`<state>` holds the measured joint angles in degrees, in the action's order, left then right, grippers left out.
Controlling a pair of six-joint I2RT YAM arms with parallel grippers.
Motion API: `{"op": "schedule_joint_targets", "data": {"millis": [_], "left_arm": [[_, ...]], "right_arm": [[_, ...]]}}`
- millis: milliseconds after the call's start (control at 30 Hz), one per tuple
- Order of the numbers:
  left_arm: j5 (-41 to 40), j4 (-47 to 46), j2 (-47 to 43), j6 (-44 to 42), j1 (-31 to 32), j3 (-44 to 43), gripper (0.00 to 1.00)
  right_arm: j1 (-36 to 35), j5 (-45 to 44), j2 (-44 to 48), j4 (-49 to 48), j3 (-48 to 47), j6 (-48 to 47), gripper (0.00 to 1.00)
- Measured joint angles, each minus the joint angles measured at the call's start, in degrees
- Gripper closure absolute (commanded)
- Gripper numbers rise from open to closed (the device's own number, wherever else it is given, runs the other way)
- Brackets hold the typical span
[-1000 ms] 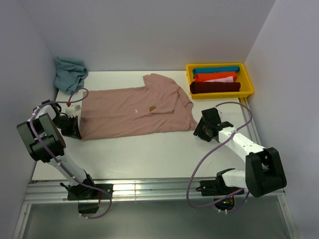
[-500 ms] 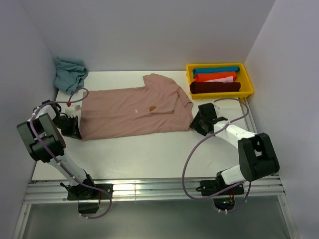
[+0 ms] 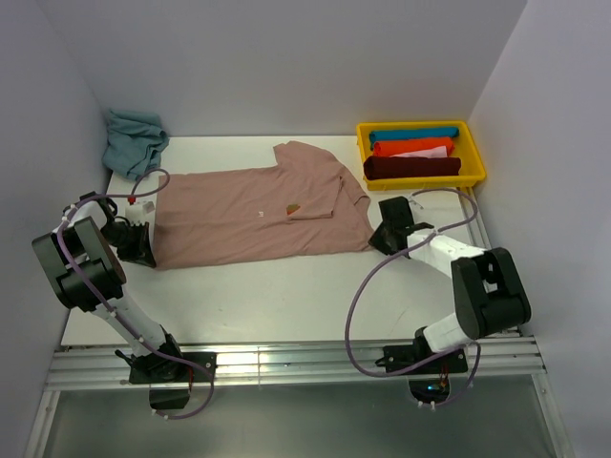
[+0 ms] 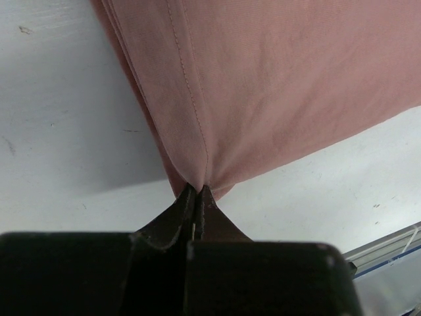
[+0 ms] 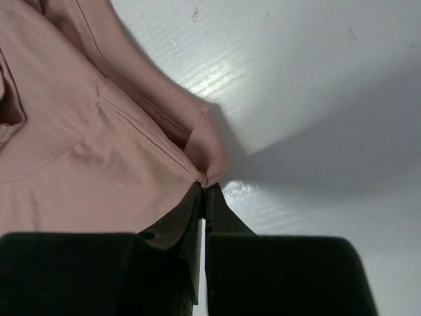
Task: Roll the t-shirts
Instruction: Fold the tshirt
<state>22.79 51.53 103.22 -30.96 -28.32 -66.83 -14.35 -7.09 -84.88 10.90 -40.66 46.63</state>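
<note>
As the left end effector [image 4: 197, 192] and right end effector [image 5: 203, 188] clamp the pink t-shirt [image 3: 239, 215], its print [image 3: 293, 207] (unreadable) faces up.

The t-shirt [image 3: 239, 219] is plain dusty pink with matching stitching and a small orange-brown print [image 3: 293, 207] on its chest. The left tool [image 4: 196, 191] and right tool [image 5: 202, 187] are black, on a white table [image 3: 286, 296]. Beyond the right tool, a yellow tray [image 3: 474, 157] carries a teal roll [image 3: 415, 135], an orange roll [image 3: 410, 147], a white roll [image 3: 425, 154] and a dark red roll [image 3: 410, 168]. Beyond the left tool lies a grey-teal cloth [image 3: 134, 140].
</note>
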Motion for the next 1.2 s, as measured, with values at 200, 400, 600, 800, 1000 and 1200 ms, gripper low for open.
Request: {"op": "schedule_joint_targets", "data": {"millis": [200,400,600,800,1000,1200], "left_arm": [[-0.35,0.66,-0.02,-1.4,0.0,0.07,1.0],[-0.68,2.62,-0.55,-3.08,0.0,0.76,1.0],[-1.44,4.52,-3.48,-5.27,0.02,3.8,1.0],[-2.6,5.03,-5.99,-6.6,0.0,7.08,1.0],[-3.72,4.9,-6.32,-7.63,0.0,9.4,0.7],[-4.26,5.4,-7.02,-8.15,-1.05,9.22,0.46]], "right_arm": [[0.52,-1.75,11.43,4.61,3.85,0.72,1.0],[1.14,-1.92,26.01,11.5,9.44,2.19,1.0],[1.22,-2.08,35.91,18.86,13.31,3.1,1.0],[1.27,-1.05,41.27,22.47,16.46,4.46,1.0],[1.27,-0.94,43.43,24.68,17.64,5.95,0.6],[1.46,-1.55,46.56,26.45,17.35,6.08,0.52]]}}
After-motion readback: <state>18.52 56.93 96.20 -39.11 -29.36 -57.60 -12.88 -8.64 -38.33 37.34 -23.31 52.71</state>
